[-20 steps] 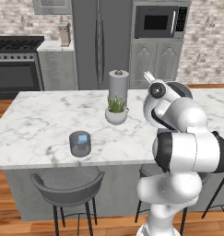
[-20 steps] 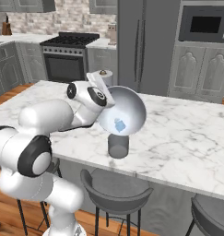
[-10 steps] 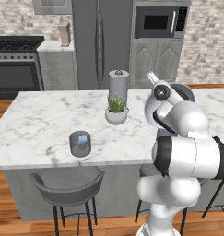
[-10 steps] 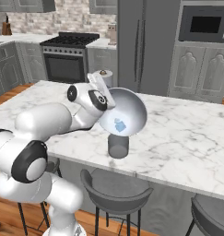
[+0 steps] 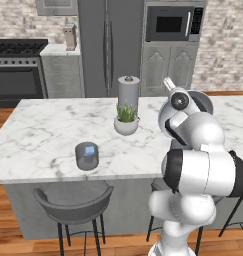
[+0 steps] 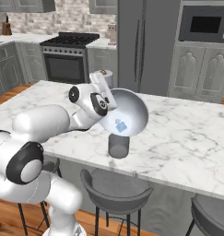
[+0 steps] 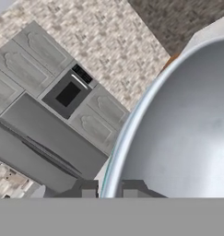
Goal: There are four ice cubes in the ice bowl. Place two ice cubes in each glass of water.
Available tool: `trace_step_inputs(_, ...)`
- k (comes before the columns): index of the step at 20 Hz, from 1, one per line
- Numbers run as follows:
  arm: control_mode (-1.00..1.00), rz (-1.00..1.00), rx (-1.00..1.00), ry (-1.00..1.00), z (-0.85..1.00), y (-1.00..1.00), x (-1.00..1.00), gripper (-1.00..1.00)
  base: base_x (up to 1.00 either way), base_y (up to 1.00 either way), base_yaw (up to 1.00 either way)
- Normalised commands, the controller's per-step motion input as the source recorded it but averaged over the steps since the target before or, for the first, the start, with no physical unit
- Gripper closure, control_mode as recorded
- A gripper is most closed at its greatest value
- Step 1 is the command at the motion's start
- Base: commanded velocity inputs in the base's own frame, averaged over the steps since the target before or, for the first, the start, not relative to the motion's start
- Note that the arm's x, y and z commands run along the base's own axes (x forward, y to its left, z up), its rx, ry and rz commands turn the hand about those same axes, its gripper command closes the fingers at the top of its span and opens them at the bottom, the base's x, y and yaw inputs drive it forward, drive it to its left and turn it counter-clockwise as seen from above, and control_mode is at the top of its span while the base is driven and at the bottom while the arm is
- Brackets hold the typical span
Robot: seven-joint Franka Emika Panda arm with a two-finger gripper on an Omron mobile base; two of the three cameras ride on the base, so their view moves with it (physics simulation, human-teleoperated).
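Note:
My gripper (image 7: 109,191) is shut on the rim of the ice bowl (image 6: 129,113), one finger on each side of its thin edge. The bowl hangs tilted above the marble counter, with its open side facing the right base camera. Pale-blue ice cubes (image 6: 120,125) lie low inside it near the bottom rim. A dark-grey glass of water (image 6: 118,145) stands directly beneath that rim. In the left base view another glass (image 5: 87,155) stands near the counter's front edge with a pale-blue cube (image 5: 88,149) showing at its top. The bowl's grey inside (image 7: 187,133) looms close in the hand view.
A paper-towel roll (image 5: 128,90) and a small white pot with a green plant (image 5: 126,122) stand mid-counter behind the left glass. Grey stools (image 5: 73,200) (image 6: 115,189) sit under the counter's front edge. Fridge, oven and cabinets line the back wall.
The arm's elbow has shifted slightly. The bowl stays tilted over the glass, still gripped at its rim.

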Motion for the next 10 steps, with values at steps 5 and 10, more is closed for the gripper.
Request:
trace_step_inputs(5,-1.00,0.00,0.02,0.00,0.08,-0.08,0.00,1.00,0.00,0.00,0.00)
trace_step_inputs(10,-1.00,0.00,0.02,0.00,0.09,0.00,-0.02,1.00,0.00,0.00,0.00)
